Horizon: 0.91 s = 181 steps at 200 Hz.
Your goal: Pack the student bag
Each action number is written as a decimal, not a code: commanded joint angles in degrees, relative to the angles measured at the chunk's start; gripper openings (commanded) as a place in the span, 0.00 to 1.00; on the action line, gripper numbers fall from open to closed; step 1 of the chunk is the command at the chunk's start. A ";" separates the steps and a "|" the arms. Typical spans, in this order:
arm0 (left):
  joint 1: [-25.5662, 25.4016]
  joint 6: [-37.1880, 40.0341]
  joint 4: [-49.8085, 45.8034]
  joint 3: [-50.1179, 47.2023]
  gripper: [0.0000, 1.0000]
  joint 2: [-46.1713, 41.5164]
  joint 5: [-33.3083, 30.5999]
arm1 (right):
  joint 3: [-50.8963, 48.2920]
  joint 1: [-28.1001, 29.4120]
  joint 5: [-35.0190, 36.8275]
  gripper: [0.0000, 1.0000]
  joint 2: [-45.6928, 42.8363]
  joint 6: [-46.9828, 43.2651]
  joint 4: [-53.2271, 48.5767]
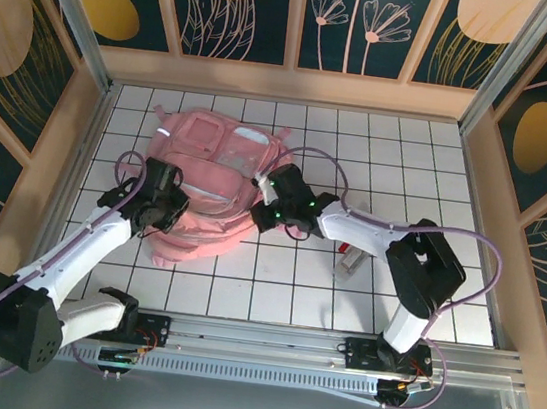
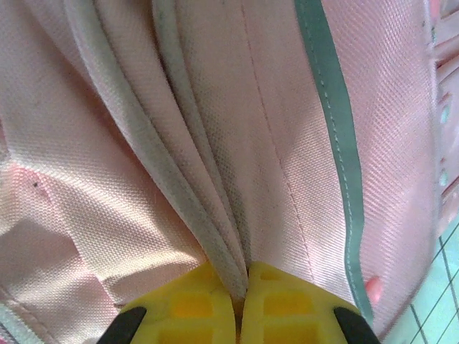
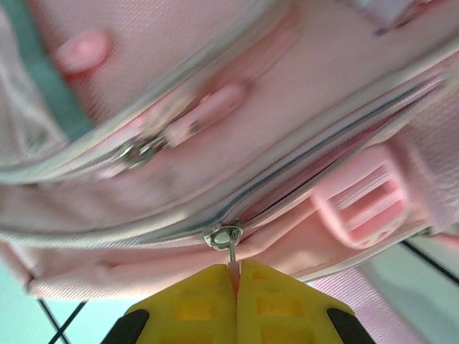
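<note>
The student bag, soft and pink, lies on the left half of the white gridded table. My left gripper sits at the bag's near-left edge. In the left wrist view this gripper is shut on a bunched fold of the bag's fabric with grey piping; a thin grey-green strip runs beside it. My right gripper is at the bag's right side. In the right wrist view it is shut on the pink pull tab of a metal zipper slider, with the zip partly parted to the right.
A small silver and red object lies on the table under the right arm. Wooden walls enclose the table on three sides. A metal rail with the arm bases runs along the near edge.
</note>
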 commanded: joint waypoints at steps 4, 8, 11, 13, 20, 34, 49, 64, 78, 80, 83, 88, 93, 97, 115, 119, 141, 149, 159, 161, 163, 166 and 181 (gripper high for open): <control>3.81 11.58 -4.84 1.36 0.00 2.76 4.59 | -1.05 -4.60 9.80 0.00 -0.56 -1.59 -2.42; 3.80 12.32 -5.13 1.74 0.00 3.39 5.43 | -0.69 -4.88 9.84 0.00 -0.18 -1.81 -1.70; 3.79 12.79 -5.26 2.05 0.00 3.94 6.10 | -0.51 -5.16 9.67 0.00 0.16 -1.88 -0.99; 3.76 13.10 -5.31 2.15 0.00 4.20 6.47 | -0.40 -5.36 9.56 0.00 0.39 -1.99 -0.56; 3.83 13.99 -5.28 2.38 0.00 4.89 7.79 | 0.01 -5.87 9.28 0.00 1.21 -2.52 1.34; 3.83 14.96 -5.43 2.79 0.00 5.16 8.28 | 1.74 -6.44 10.95 0.00 3.22 -3.64 3.75; 3.88 15.79 -6.42 3.30 0.00 4.58 7.73 | 4.39 -7.58 13.00 0.00 6.05 -4.57 4.47; 3.88 16.79 -7.80 3.73 0.00 4.02 7.20 | 6.13 -9.21 14.20 0.00 8.55 -4.93 5.44; 3.85 17.20 -8.81 3.80 0.00 3.60 7.21 | 7.56 -10.87 13.20 0.00 10.30 -4.10 5.44; 3.84 17.22 -8.73 3.71 0.00 3.57 7.36 | 7.69 -11.09 12.92 0.00 10.47 -3.89 5.44; 3.86 17.30 -8.64 3.57 0.00 3.45 7.60 | 7.90 -11.43 12.51 0.00 10.71 -3.68 5.55; 3.87 17.24 -8.57 3.35 0.00 3.26 8.03 | 8.13 -11.87 12.39 0.00 10.96 -3.30 5.55; 3.83 17.17 -8.46 3.22 0.00 3.05 8.27 | 8.39 -12.18 11.64 0.00 11.09 -2.96 5.54; 3.82 17.14 -8.19 3.07 0.00 2.83 8.68 | 8.43 -12.43 10.51 0.00 11.16 -2.85 5.59; 3.88 16.96 -7.12 2.44 0.00 1.60 9.94 | 7.84 -12.76 8.43 0.00 10.47 -1.83 6.41; 3.84 16.96 -7.16 2.44 0.06 1.35 9.95 | 7.69 -12.94 7.48 0.00 10.27 -1.40 6.35; 3.83 19.25 -9.08 4.27 0.42 0.96 13.25 | 6.99 -13.53 0.56 0.26 7.94 0.31 4.57; 3.87 21.61 -10.99 6.62 0.45 1.30 13.96 | 5.94 -13.53 -1.37 0.31 6.44 0.19 4.28; 3.84 24.17 -15.18 9.76 0.51 1.66 12.03 | 4.51 -13.60 -2.66 0.33 3.94 -0.50 3.94; 3.79 24.72 -16.03 10.50 0.52 1.70 11.44 | 4.27 -13.62 -2.76 0.34 3.40 -0.66 3.86; 3.82 25.16 -16.86 11.21 0.52 1.77 10.79 | 4.01 -13.63 -2.76 0.34 2.96 -0.90 3.80; 3.85 25.90 -17.72 11.87 0.53 1.86 9.98 | 3.74 -13.56 -2.75 0.34 2.26 -1.26 3.57; 3.81 28.43 -23.50 16.14 0.54 2.47 6.32 | 3.03 -13.67 -3.64 0.37 -0.66 -4.40 1.56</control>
